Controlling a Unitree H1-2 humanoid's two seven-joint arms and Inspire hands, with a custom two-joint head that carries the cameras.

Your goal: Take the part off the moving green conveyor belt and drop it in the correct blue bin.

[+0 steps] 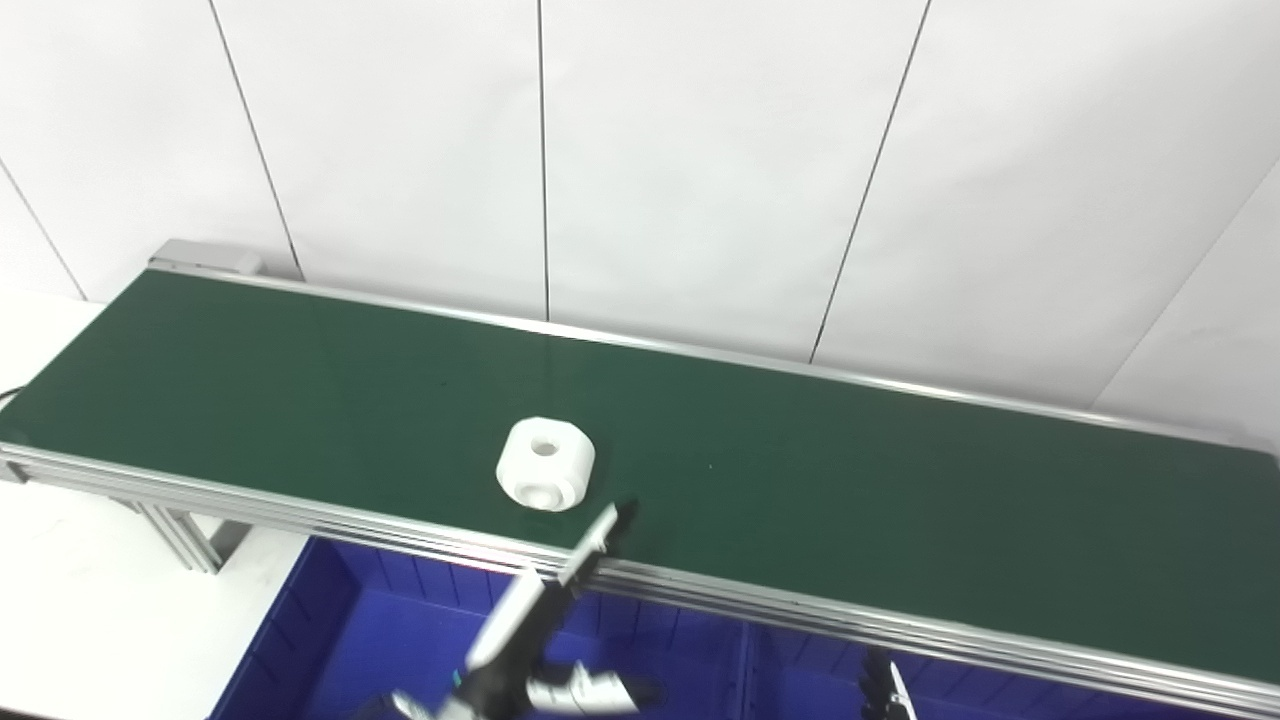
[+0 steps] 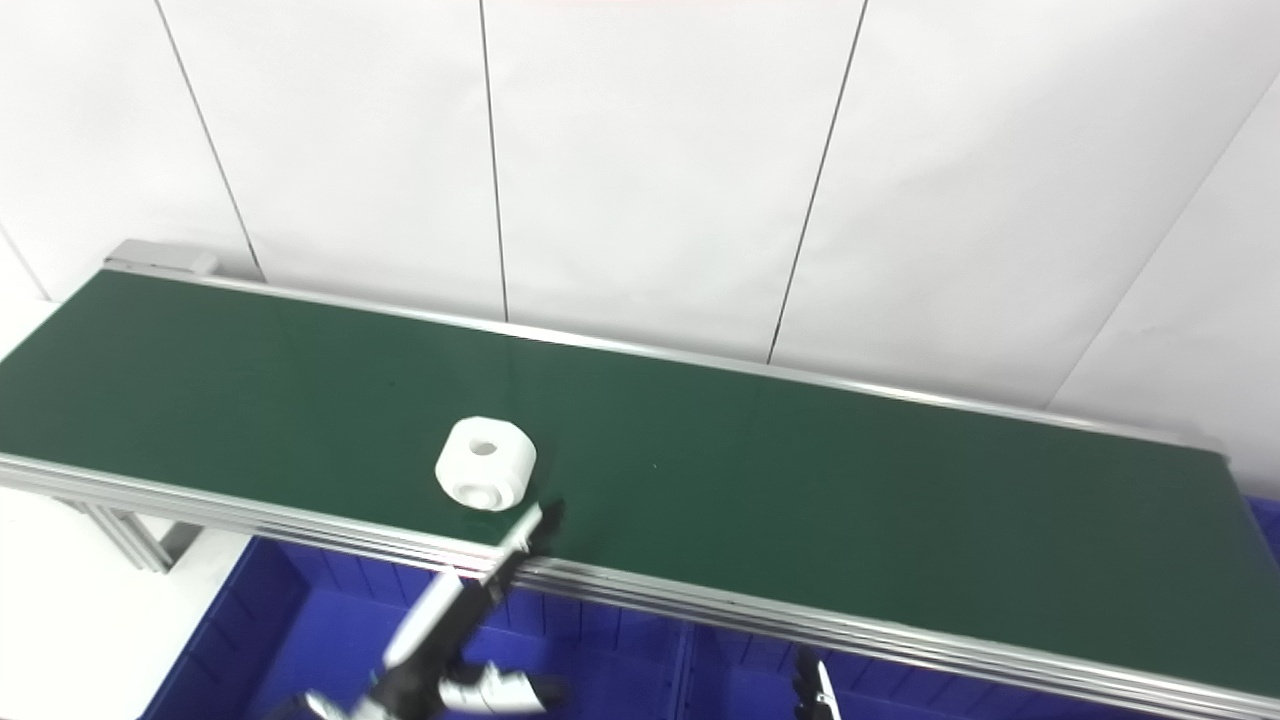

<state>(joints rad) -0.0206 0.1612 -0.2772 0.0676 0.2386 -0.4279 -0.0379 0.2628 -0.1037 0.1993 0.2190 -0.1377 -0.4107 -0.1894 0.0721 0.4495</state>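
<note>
A white blocky part (image 1: 545,464) with a round hole on top and another on its front lies on the green conveyor belt (image 1: 850,500), near its front edge. My left hand (image 1: 535,635) rises from the bottom edge, one finger stretched up to just right of and below the part, not touching it; its fingers are apart and empty. Only a fingertip of my right hand (image 1: 885,695) shows at the bottom edge, over the bins. The part also shows in the right eye view (image 2: 486,463).
Blue bins (image 1: 400,640) stand below the belt's front rail (image 1: 800,605), with a divider between them (image 1: 748,670). A white wall runs behind the belt. A white table surface (image 1: 90,600) lies at the left.
</note>
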